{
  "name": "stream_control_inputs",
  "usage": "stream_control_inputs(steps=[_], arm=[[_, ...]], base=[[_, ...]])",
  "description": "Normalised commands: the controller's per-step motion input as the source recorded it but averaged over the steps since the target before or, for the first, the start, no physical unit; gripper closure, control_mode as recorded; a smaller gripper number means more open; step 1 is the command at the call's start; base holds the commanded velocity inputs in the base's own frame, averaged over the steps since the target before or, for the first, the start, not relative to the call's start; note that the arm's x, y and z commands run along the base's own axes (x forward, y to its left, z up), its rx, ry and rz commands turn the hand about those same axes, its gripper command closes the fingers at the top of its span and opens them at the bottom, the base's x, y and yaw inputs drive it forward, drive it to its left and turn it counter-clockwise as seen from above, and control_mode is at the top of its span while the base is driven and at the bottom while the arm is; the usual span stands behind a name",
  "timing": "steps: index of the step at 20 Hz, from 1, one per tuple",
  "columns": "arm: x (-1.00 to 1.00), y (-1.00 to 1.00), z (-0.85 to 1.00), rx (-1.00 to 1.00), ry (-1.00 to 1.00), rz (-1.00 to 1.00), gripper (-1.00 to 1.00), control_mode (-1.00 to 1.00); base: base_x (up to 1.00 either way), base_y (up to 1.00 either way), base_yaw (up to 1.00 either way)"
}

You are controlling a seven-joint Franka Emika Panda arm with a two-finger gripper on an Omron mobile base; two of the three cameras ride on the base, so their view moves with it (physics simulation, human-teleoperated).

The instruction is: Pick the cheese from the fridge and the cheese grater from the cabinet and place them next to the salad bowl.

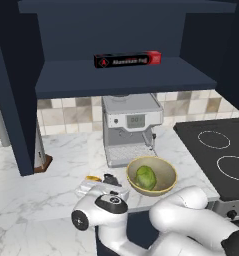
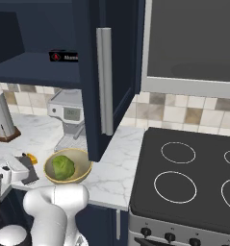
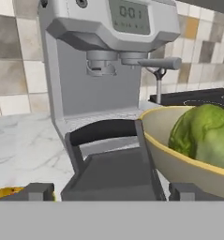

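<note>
Dark grey cheese grater (image 3: 114,164) with black handle lies flat beside the tan salad bowl (image 3: 179,161); gripper (image 3: 112,191) fingers stand spread either side. Left base view adds the yellow cheese (image 1: 93,178) just beside it.

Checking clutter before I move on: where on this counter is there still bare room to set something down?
Bare marble lies between the paper towel holder and the coffee machine, and between the salad bowl and the stove. It is crowded just left of the bowl, where the cheese grater, the cheese and the gripper sit together.
</note>
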Motion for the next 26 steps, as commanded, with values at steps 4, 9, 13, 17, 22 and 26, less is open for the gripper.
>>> stream_control_inputs(steps=[4, 9, 13, 17, 22, 26], arm=[[0.10, -0.13, 0.13, 0.00, -0.17, 0.00, -1.00, -1.00], [-0.08, -0.04, 0.44, 0.00, -0.18, 0.00, -1.00, -1.00], [0.00, -0.06, 0.66, 0.01, -0.06, 0.00, -1.00, -1.00], [-0.01, -0.02, 0.74, 0.02, -0.05, 0.00, -1.00, -1.00], [-0.10, 0.00, 0.70, 0.01, -0.10, 0.00, -1.00, -1.00], [-0.60, -0.12, 0.70, 0.03, -0.18, 0.00, -1.00, -1.00]], base=[[0.00, 0.00, 0.00], [0.00, 0.00, 0.00], [0.00, 0.00, 0.00], [0.00, 0.00, 0.00], [0.00, 0.00, 0.00], [0.00, 0.00, 0.00]])
